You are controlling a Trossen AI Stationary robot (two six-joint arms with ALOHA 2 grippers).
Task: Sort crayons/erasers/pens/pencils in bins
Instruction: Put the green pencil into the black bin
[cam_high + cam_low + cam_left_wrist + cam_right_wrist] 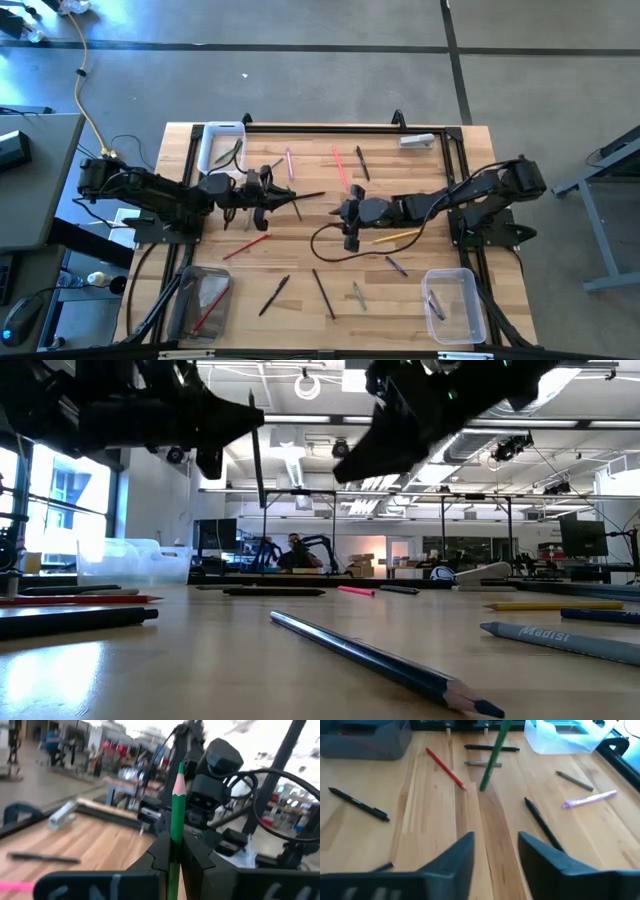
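We've got the left gripper (175,857) clamped on a green pencil (176,805), held up off the table (300,270) near its middle. The right gripper (495,852) hovers just opposite w/ fingers apart, holding nothing. Other pens & pencils lie scattered; a white-rimmed bin (222,146) sits at the far-left corner.

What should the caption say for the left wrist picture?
The left gripper pinches an upright green pencil above the table.
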